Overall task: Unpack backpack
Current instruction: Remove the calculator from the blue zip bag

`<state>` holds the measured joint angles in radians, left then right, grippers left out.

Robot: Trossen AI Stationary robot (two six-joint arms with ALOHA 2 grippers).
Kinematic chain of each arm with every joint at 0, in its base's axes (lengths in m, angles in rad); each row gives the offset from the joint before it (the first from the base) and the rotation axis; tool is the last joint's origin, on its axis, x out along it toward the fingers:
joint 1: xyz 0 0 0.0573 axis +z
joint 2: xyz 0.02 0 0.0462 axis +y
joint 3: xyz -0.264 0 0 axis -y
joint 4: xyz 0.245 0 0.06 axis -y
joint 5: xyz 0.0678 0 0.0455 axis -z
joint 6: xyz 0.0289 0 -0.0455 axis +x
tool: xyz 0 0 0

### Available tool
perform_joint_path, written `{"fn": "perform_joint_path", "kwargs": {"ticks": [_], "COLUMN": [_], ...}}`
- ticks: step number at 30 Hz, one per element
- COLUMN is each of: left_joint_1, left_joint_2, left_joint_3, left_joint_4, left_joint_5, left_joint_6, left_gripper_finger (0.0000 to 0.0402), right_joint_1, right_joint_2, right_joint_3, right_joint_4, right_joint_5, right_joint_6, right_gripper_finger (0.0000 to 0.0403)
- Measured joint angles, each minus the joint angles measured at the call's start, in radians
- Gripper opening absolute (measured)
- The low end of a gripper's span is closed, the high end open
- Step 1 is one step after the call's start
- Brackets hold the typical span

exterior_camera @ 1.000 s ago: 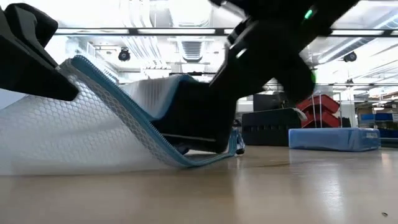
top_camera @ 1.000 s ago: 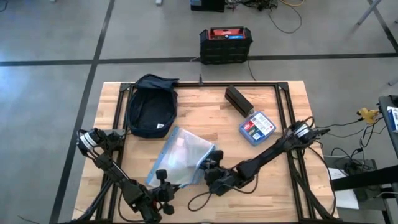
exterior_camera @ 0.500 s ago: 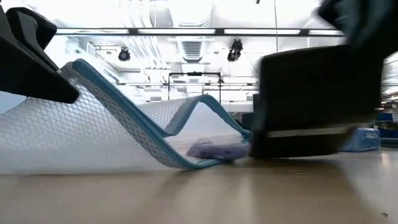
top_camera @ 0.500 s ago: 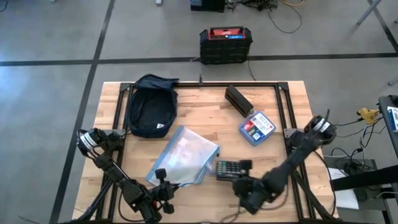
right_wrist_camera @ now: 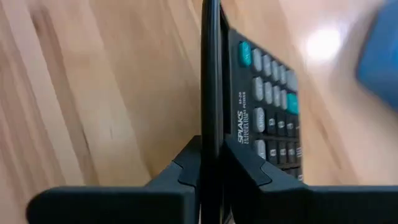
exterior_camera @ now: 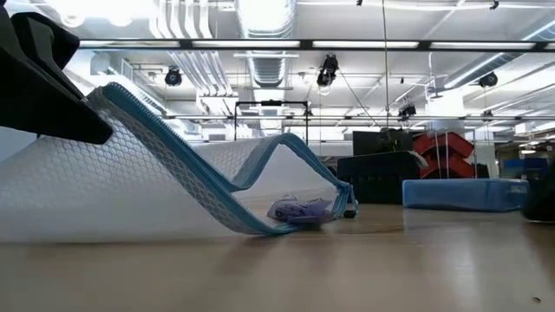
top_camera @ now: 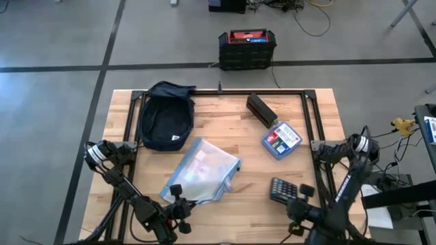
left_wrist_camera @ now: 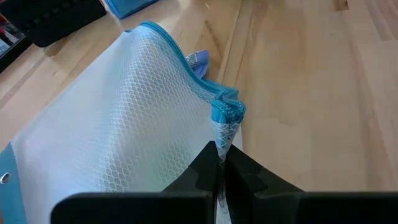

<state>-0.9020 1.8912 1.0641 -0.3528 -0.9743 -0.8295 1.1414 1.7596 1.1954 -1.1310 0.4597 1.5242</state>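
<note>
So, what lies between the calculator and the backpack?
In the high view, the clear mesh pouch lies between the backpack and the calculator, which the right end effector holds.

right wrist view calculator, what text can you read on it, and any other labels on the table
"SPLAKS" on the face of the calculator, read in the right wrist view; a smaller line beside it is too blurred to read.
Red label on the small blue box: too small to read.
White logo on the backpack: no legible text.

A robotics lab or workshop: grey concrete floor point(top_camera: 54, 41) with dark tape lines, loose cables point(top_camera: 306, 13) at upper right, exposed ceiling ducts point(exterior_camera: 260, 26) and strip lights.
</note>
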Motion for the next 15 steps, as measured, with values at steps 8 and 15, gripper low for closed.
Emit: {"fn": "perform_joint_path", "kwargs": {"ticks": [8, 15], "left_joint_1": [0.0, 0.0], "left_joint_2": [0.0, 0.0], "left_joint_3": [0.0, 0.0], "left_joint_4": [0.001, 0.0], "left_joint_5": [0.023, 0.047], "left_joint_6": [0.0, 0.009], "left_gripper_finger": [0.0, 0.0], "right_joint_1": [0.014, -0.065], "right_joint_2": [0.03, 0.032], "right_joint_3": [-0.002, 0.003], "right_joint_4": [-0.008, -0.012], "right_joint_5": [-0.259, -0.472], "right_joint_6": [0.058, 0.008], "right_gripper_finger": [0.0096, 0.017]}}
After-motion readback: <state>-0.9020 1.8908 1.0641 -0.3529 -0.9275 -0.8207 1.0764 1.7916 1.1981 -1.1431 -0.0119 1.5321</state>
